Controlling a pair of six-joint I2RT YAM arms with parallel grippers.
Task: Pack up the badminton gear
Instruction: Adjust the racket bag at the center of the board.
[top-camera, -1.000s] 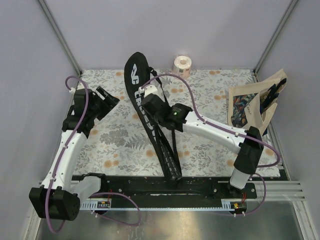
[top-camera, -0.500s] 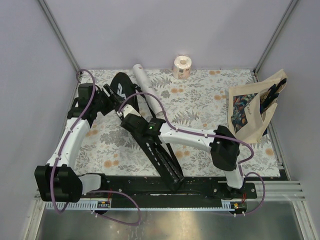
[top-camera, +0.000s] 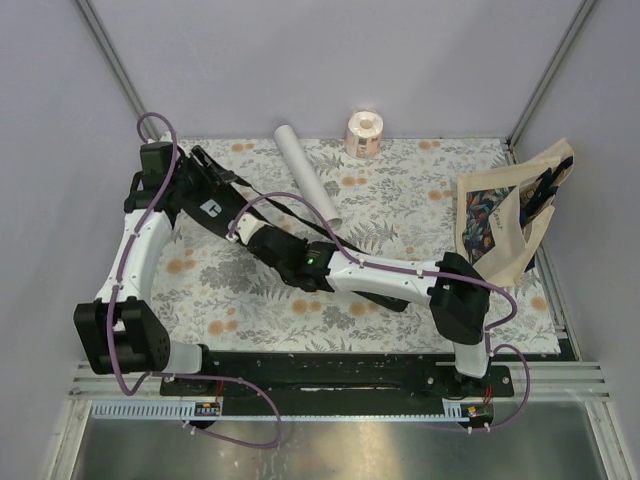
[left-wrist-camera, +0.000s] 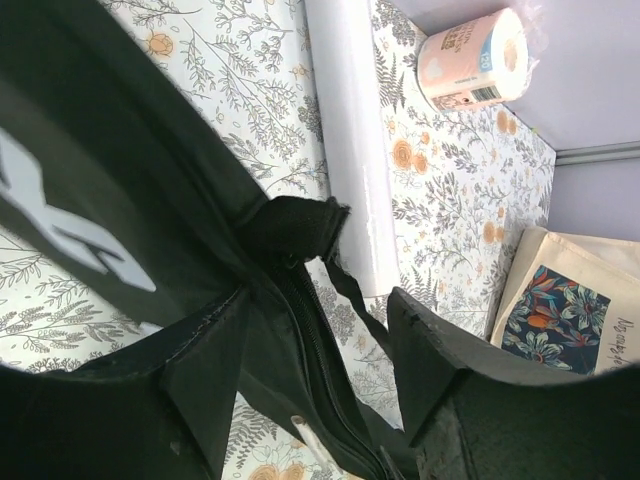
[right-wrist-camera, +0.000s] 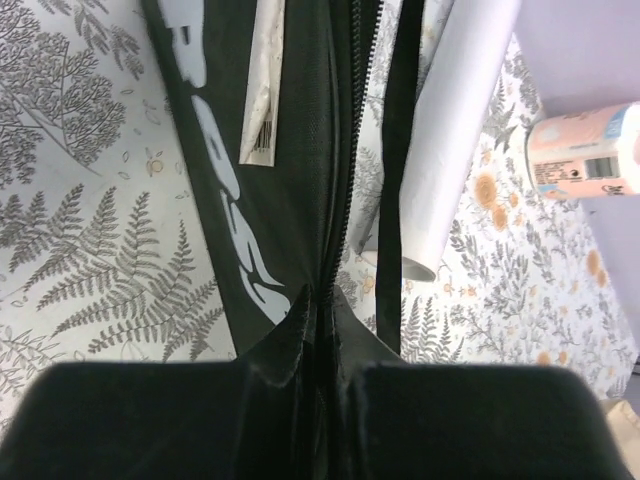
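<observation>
Black zippered racket bag, white lettering

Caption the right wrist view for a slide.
Right end effector shut on the zipper seam of the black racket bag, white tube alongside.

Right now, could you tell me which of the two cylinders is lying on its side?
The long white tube lies flat; the short pinkish paper roll stands on end at the back.
</observation>
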